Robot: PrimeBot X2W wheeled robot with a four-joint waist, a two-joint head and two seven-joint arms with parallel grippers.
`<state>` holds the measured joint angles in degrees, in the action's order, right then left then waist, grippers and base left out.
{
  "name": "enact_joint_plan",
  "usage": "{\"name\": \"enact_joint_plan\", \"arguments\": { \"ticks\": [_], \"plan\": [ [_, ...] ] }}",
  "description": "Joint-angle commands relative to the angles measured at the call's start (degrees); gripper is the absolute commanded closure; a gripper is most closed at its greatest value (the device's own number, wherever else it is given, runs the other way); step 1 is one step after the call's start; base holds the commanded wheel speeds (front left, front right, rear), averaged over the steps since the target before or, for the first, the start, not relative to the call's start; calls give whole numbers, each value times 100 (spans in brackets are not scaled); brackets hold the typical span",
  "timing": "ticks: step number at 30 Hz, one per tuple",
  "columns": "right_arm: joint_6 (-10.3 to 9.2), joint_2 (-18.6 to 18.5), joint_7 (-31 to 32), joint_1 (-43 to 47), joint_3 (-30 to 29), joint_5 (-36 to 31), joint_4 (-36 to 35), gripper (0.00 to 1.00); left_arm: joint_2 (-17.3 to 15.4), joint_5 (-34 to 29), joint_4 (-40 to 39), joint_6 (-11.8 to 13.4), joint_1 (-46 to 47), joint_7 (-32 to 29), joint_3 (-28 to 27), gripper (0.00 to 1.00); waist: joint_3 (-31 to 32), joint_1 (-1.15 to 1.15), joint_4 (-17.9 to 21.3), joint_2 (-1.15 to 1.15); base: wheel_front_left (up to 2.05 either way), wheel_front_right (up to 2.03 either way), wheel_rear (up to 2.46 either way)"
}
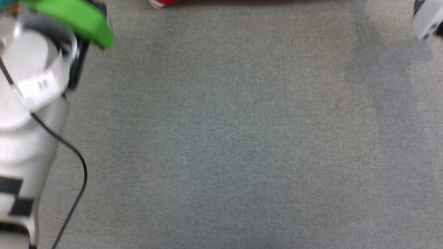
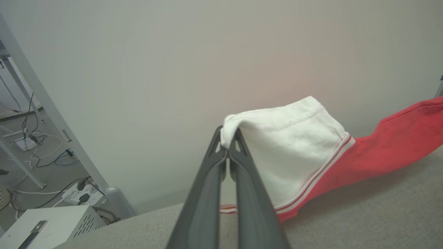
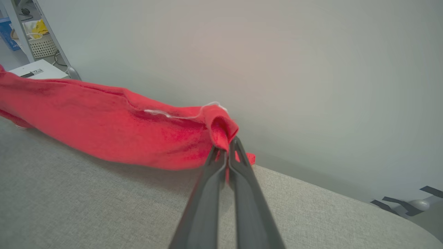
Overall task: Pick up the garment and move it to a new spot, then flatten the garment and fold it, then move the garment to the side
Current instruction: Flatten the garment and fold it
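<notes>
**Left gripper** (image 2: 227, 139): you see its jaws pressed together, pinching a fold of the white sleeve at the fingertips.

**Right gripper** (image 3: 225, 147): its jaws are likewise together, clamped on a bunched red edge of the shirt (image 3: 121, 128).

**Shirt:** it hangs stretched between your two grippers, over the far part of the grey cloth-covered table (image 3: 86, 200). Whether its lower edge rests on the cloth cannot be told.
- The left wrist view gives you the white short sleeve (image 2: 287, 148), which ends in red-and-white striped trim, with the red body running off to the right.
- The right wrist view gives you the red body as a long sagging band, with a loose white thread (image 3: 180, 116) along its top.
- The head view gives you a red-and-white sliver at the top edge (image 1: 162, 2), beyond a wide stretch of table.

**Writing:** a white label (image 1: 41, 84) wraps the pale left forearm (image 1: 24, 114), but its print is too blurred to read.

**Surroundings:**
- A green part (image 1: 79, 17) and a black cable (image 1: 69, 148) sit on that arm.
- A white box (image 2: 52, 221) and a power strip (image 2: 79, 193) lie on the floor.
- A white basket (image 3: 43, 45) stands farther off.
</notes>
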<state>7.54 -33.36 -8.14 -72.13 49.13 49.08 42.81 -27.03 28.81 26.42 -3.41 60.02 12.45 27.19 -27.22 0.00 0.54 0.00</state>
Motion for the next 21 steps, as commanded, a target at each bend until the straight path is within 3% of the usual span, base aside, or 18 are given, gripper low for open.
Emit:
{"name": "enact_joint_plan", "arguments": {
  "ticks": [1,10,21],
  "plan": [
    [-5,-43,-50,316,100,117,-92,100,-82,144,-139,89,-435,56,-58,100,401,0,-81,0,0,0,0],
    [-5,-344,-173,1860,539,620,-560,100,-324,553,-1158,567,-2990,100,-58,100,1135,0,-117,0,0,0,0],
    [-5,-896,-192,3572,748,1001,-1059,100,-204,995,-1784,1006,-5258,34,254,100,1943,0,-243,0,0,0,0]
  ]
}}
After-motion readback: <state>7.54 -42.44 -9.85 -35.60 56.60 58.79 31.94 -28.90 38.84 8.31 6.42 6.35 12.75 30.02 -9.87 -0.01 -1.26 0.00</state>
